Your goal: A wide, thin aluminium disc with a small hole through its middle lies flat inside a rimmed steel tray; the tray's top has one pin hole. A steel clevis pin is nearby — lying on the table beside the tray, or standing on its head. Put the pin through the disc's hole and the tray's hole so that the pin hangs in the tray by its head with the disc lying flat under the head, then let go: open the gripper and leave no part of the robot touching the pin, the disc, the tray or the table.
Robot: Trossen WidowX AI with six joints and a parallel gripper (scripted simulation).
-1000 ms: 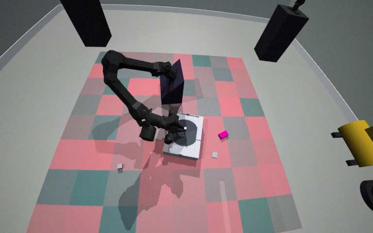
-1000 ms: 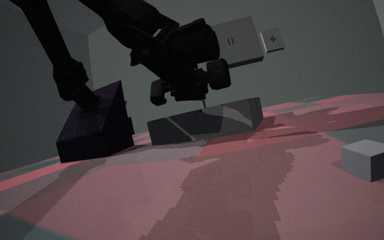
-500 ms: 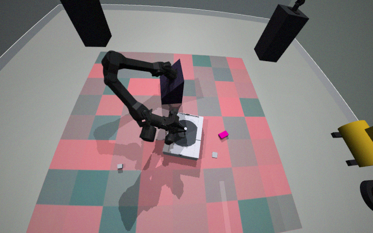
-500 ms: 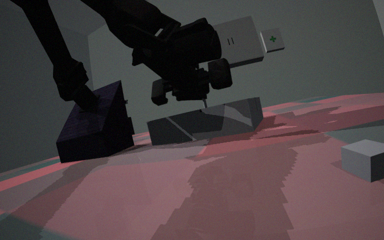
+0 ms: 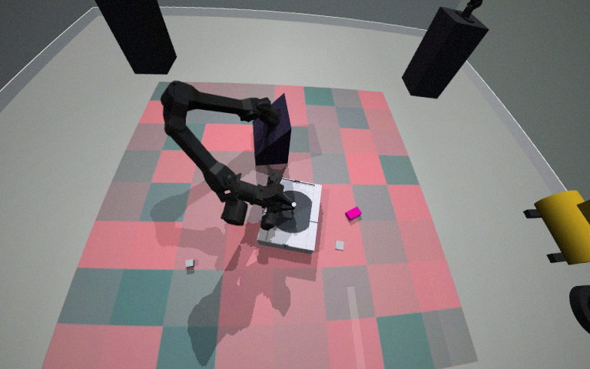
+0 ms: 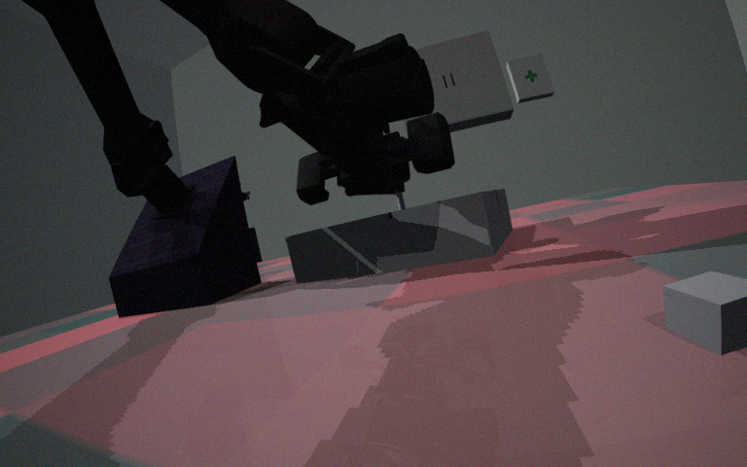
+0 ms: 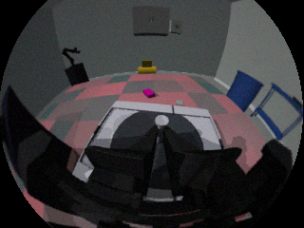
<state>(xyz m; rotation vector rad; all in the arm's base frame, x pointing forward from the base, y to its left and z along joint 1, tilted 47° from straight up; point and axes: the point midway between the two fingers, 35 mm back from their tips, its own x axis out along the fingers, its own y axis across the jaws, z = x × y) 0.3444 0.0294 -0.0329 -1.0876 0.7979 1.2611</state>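
Observation:
My gripper (image 5: 293, 207) (image 7: 160, 128) is shut on the clevis pin, just below its pale round head. The pin (image 5: 293, 204) (image 6: 401, 200) (image 7: 161, 121) is held head up over the middle of the disc. In the exterior view its shank shows below the fingers and passes behind the tray's near wall, so its lower end is hidden. The wide grey disc (image 5: 304, 217) (image 7: 128, 132) lies flat inside the steel tray (image 5: 284, 247) (image 6: 462, 242) (image 7: 192, 111). The disc's hole and the tray's hole are hidden, so I cannot tell whether the pin's tip is in them.
A magenta block (image 5: 353, 213) (image 7: 149, 93) and a small flat grey piece (image 5: 339, 245) (image 7: 180, 103) lie beyond the tray. A small pale cube (image 5: 189, 263) (image 6: 699, 307) lies on the other side. The dark slanted arm base (image 5: 273, 139) (image 6: 187, 247) stands close to the tray.

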